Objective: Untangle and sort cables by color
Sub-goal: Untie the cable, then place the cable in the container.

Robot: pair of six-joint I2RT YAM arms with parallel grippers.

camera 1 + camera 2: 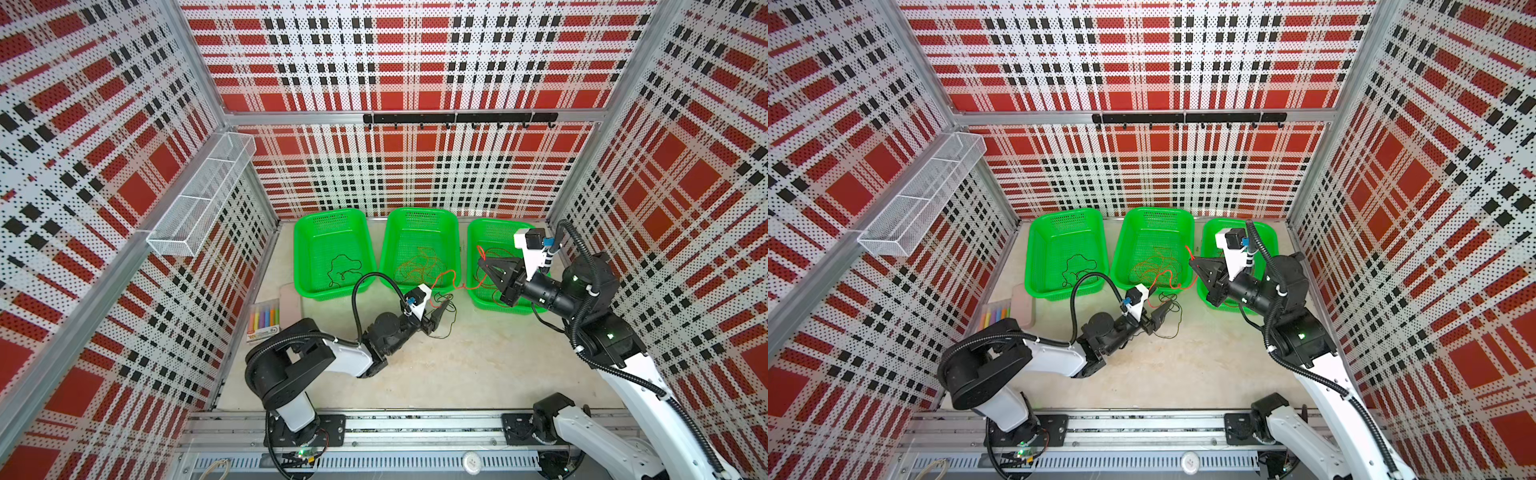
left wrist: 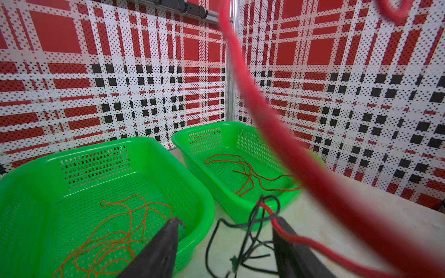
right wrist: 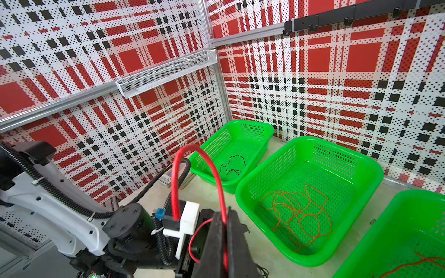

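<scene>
Three green baskets stand in a row at the back. The left basket point(image 1: 303, 266) holds a black cable point(image 1: 343, 268). Orange cables point(image 1: 419, 266) lie in the middle basket point(image 1: 388, 249), and reddish cables point(image 2: 248, 175) in the right basket point(image 1: 494, 224). My right gripper point(image 1: 482, 262), raised over the right basket's near-left rim, is shut on a red cable point(image 3: 204, 154). That red cable point(image 1: 446, 274) sags across to my left gripper point(image 1: 442, 309). The left gripper point(image 2: 227, 220) is open and well above the table, with a black cable tangle point(image 2: 252, 243) between its fingers. The red cable drapes over one of its fingers point(image 2: 296, 255).
A pack of coloured sticks point(image 1: 264, 318) and a pale flat pad point(image 1: 291, 303) lie left of the baskets by the wall. A wire mesh shelf point(image 1: 203, 195) hangs on the left wall and a black hook rail point(image 1: 457, 118) on the back wall.
</scene>
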